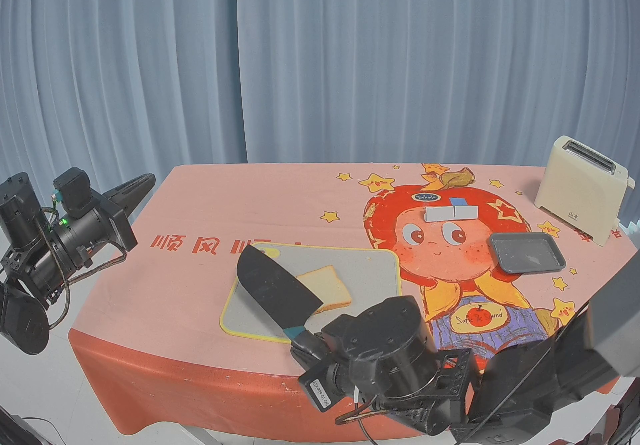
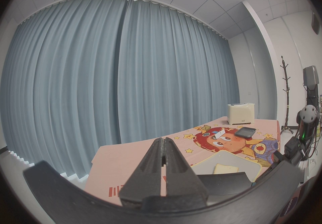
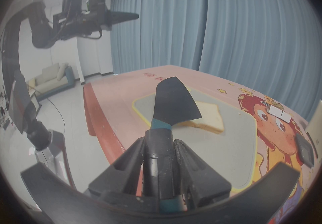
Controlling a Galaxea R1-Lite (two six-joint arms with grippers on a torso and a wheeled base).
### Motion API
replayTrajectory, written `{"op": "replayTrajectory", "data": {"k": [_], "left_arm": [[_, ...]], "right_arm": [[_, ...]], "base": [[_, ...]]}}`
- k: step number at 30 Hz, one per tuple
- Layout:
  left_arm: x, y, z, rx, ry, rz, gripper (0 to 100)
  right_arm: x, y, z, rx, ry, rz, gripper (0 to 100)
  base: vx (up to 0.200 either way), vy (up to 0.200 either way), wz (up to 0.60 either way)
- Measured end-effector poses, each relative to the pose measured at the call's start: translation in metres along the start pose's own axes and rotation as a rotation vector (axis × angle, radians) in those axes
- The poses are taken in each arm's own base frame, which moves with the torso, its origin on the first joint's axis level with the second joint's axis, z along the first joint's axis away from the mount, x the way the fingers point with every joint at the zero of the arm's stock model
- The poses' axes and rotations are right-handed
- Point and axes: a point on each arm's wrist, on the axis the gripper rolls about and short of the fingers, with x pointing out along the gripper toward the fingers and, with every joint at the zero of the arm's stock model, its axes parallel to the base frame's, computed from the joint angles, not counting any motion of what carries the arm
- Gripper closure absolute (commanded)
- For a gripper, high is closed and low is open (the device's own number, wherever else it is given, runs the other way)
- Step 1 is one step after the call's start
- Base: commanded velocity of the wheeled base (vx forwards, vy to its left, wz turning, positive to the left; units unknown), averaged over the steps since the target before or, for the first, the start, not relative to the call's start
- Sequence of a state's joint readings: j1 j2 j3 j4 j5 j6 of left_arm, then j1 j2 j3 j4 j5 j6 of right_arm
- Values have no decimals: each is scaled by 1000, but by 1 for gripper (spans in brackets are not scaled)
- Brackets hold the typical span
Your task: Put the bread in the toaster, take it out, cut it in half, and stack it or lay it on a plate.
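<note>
Bread [image 1: 330, 287], one pale slice, lies flat on the grey cutting board [image 1: 373, 259], just ahead of my right claw [image 3: 160, 147]. This claw is clamped on the handle of the knife [image 1: 277, 289], and the dark blade reaches over the near corner of the slice. Whether the edge touches the crumb, I cannot tell. My left claw [image 2: 164, 144] has its fingers pressed together with nothing between them. It hangs beside the bench [image 1: 200, 206], well apart from the slice.

I judge the slice to be very light, soft and easy to crush, so it may slide or fold under the blade if nothing steadies it. To lift it I would take it by the crust, across its thin side, with a gentle pinch. The middle will likely tear. The dark plate [image 1: 527, 253] waits farther out, to the right of the right claw, and the toaster [image 1: 583, 189] stands beyond it.
</note>
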State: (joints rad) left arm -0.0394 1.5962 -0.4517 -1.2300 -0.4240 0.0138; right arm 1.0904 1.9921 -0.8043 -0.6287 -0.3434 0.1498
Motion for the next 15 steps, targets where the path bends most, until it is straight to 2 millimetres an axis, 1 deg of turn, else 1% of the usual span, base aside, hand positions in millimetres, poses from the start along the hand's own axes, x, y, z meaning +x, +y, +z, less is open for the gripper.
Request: {"op": "replayTrajectory", "data": {"k": [3, 7, 11, 15], "left_arm": [[0, -1, 0, -39, -1, -8, 100], [1, -7, 1, -137, 2, -53, 100], [2, -13, 1, -216, 6, -88, 100], [4, -16, 2, -358, 14, -115, 100]], "right_arm": [[-7, -2, 12, 61, -41, 12, 100], [-17, -4, 25, 132, -86, 46, 100], [-24, -5, 33, 183, -109, 73, 100], [-28, -8, 37, 233, -120, 90, 100]], "base": [[0, 0, 0], [0, 0, 0], [0, 0, 0], [0, 0, 0]]}}
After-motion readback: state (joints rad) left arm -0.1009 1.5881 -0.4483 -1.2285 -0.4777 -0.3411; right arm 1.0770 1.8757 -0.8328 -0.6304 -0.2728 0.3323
